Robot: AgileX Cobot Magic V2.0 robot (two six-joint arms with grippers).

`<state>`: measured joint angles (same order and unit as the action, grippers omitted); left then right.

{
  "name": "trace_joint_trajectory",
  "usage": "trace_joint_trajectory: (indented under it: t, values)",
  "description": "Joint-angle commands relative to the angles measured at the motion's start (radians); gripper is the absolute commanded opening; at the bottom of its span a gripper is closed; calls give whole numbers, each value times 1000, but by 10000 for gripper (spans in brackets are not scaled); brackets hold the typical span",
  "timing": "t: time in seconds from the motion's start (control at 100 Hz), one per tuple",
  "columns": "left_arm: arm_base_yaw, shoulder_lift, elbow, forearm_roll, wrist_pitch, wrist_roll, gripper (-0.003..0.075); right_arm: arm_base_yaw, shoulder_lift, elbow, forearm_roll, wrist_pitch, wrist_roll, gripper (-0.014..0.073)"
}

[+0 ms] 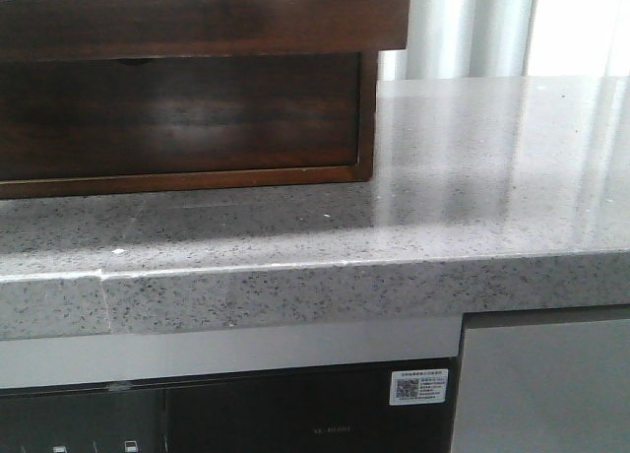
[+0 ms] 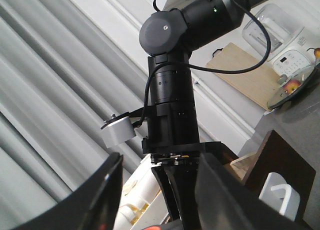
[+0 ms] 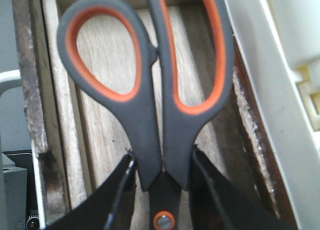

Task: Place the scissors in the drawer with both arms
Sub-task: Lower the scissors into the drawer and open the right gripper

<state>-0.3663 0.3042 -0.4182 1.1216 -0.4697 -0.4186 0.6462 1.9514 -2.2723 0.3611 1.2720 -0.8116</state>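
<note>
The scissors (image 3: pixel 146 135), with grey loop handles lined in orange, hang handles-first over the pale wooden floor of the open drawer (image 3: pixel 107 55). My right gripper (image 3: pixel 161 162) is shut on them just above the orange pivot, a finger on each side. Their blades are hidden. In the front view the drawer (image 1: pixel 197 20) shows as a dark-brown front with a whitish rim at the top edge, and neither gripper appears there. My left gripper (image 2: pixel 162 162) stands open, its fingers wide apart. Beyond it the right arm (image 2: pixel 172 105) reaches down.
A grey speckled countertop (image 1: pixel 472 177) carries the dark wooden cabinet (image 1: pixel 177 118). Below the counter is a dark appliance with a QR label (image 1: pixel 418 385). The left wrist view shows a cutting board (image 2: pixel 245 72), a white appliance (image 2: pixel 287 55) and a plate of fruit (image 2: pixel 295 87).
</note>
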Motion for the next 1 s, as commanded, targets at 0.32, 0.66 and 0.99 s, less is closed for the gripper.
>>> trace_joint_trajectory:
  t: [0.32, 0.66, 0.99]
  values:
    - [-9, 8, -34, -46, -27, -11, 312, -1, -63, -23, 18, 33, 38, 330]
    - [-9, -119, -34, -40, 2, -110, 222, -1, -183, -23, 14, 33, 52, -32]
    - [-9, -308, -34, -38, 233, -211, -4, -1, -293, -23, 14, 33, 108, -71]
